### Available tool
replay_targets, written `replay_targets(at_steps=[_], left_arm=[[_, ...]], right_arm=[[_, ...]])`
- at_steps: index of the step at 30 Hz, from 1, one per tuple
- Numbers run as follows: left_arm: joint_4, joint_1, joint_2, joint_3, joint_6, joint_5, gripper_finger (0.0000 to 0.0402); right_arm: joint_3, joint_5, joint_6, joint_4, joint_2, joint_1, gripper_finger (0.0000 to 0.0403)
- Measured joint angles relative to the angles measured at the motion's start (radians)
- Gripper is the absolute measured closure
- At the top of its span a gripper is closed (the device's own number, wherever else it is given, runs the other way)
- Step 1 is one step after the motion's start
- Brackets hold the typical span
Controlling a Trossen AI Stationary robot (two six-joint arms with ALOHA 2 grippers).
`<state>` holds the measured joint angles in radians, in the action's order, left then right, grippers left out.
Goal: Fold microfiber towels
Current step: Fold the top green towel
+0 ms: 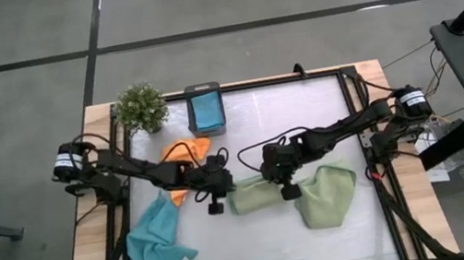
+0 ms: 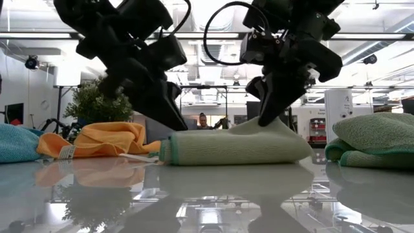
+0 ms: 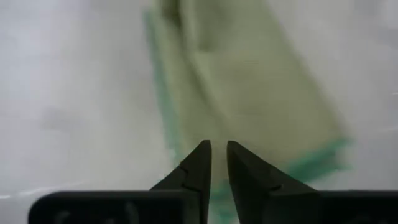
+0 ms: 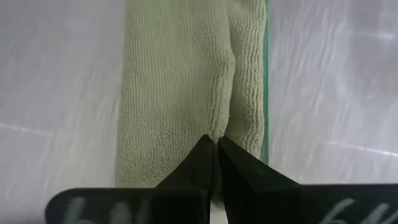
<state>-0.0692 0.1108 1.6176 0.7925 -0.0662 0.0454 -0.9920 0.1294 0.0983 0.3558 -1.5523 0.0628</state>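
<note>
Folded sage green towel (image 1: 255, 197) being pinched by closed right gripper (image 4: 214, 144); left gripper (image 3: 218, 149) fingers narrowly parted at its edge; no writing legible.

The near strip of the glossy white table top (image 1: 261, 256) lies bare across its middle, giving open passage between the crumpled light blue cloth (image 1: 159, 245) at near left and the loosely bunched sage green cloth (image 1: 328, 193) at right. The centre is blocked by the folded sage green cloth (image 1: 254, 194) and both dark arms. Far left is crowded: the rumpled orange cloth (image 1: 182, 156), the small green potted plant (image 1: 141, 107), and the dark grey box (image 1: 205, 108). The far right is bare.
</note>
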Motion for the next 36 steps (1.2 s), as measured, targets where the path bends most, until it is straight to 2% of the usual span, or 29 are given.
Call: replay_targets(at_steps=[3, 7, 16, 22, 28, 36], left_arm=[[-0.006, -0.019, 0.000, 0.000, -0.103, 0.089, 0.0368], [-0.045, -0.067, 0.018, -0.011, -0.174, 0.099, 0.0369], [-0.112, -0.103, 0.139, -0.014, -0.203, -0.037, 0.0369], [-0.171, -0.105, 0.174, -0.010, -0.202, -0.114, 0.0369], [-0.168, -0.104, 0.173, -0.010, -0.201, -0.123, 0.0369], [-0.166, -0.104, 0.174, -0.008, -0.175, -0.126, 0.0369]], right_arm=[[-0.013, 0.000, 0.020, -0.001, 0.001, 0.000, 0.0392], [-0.026, -0.001, 0.033, 0.002, 0.002, 0.000, 0.0392], [-0.051, -0.033, 0.038, 0.006, 0.005, -0.001, 0.0392], [-0.054, -0.060, -0.003, 0.006, 0.001, -0.050, 0.0392], [-0.035, -0.058, -0.046, 0.009, -0.029, -0.118, 0.0392], [-0.035, -0.047, -0.051, -0.034, -0.067, -0.124, 0.0392]])
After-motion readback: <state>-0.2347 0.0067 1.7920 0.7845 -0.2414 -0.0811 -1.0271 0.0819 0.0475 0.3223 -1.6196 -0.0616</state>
